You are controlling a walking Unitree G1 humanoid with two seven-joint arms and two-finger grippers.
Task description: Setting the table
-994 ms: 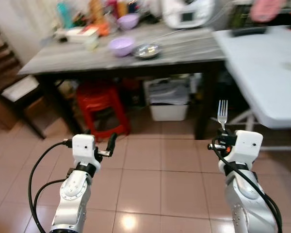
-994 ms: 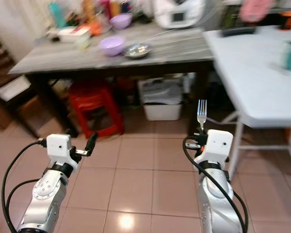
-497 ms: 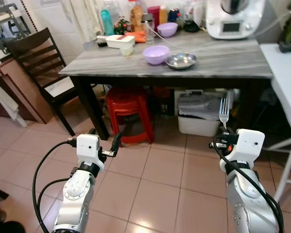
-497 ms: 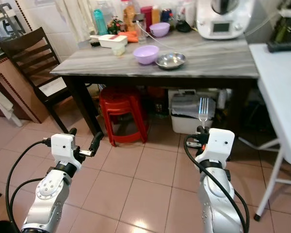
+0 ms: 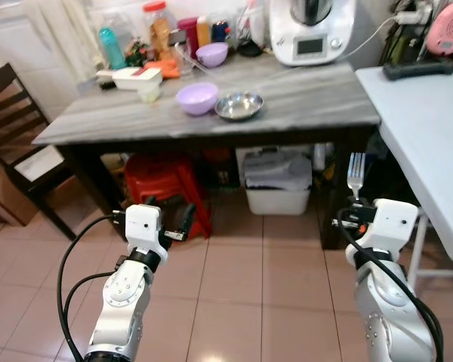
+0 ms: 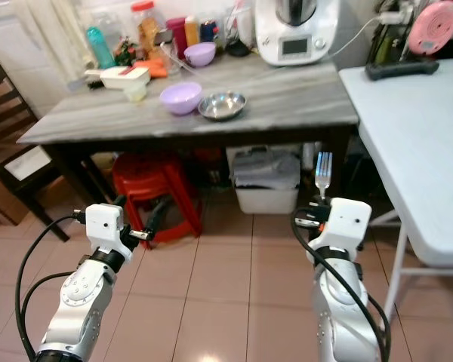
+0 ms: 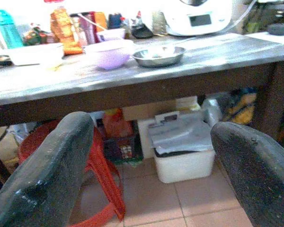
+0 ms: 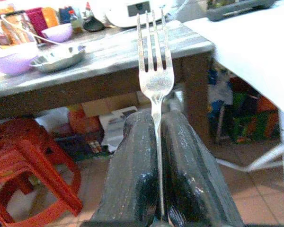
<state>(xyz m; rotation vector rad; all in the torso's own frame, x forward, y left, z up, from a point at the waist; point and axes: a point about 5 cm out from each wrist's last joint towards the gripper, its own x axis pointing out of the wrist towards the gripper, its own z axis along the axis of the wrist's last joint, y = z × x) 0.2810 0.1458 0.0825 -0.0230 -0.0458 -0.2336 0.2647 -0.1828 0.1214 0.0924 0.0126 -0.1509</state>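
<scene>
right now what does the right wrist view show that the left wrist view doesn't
The right wrist view has the fork standing upright, its handle pinched between the right gripper's shut fingers, plus the white table off to one side.

The left wrist view has the left gripper's fingers spread wide with nothing between them, and a white bin under the table.

Both share the grey table, the purple bowl, the metal dish beside it and the red stool underneath.
</scene>
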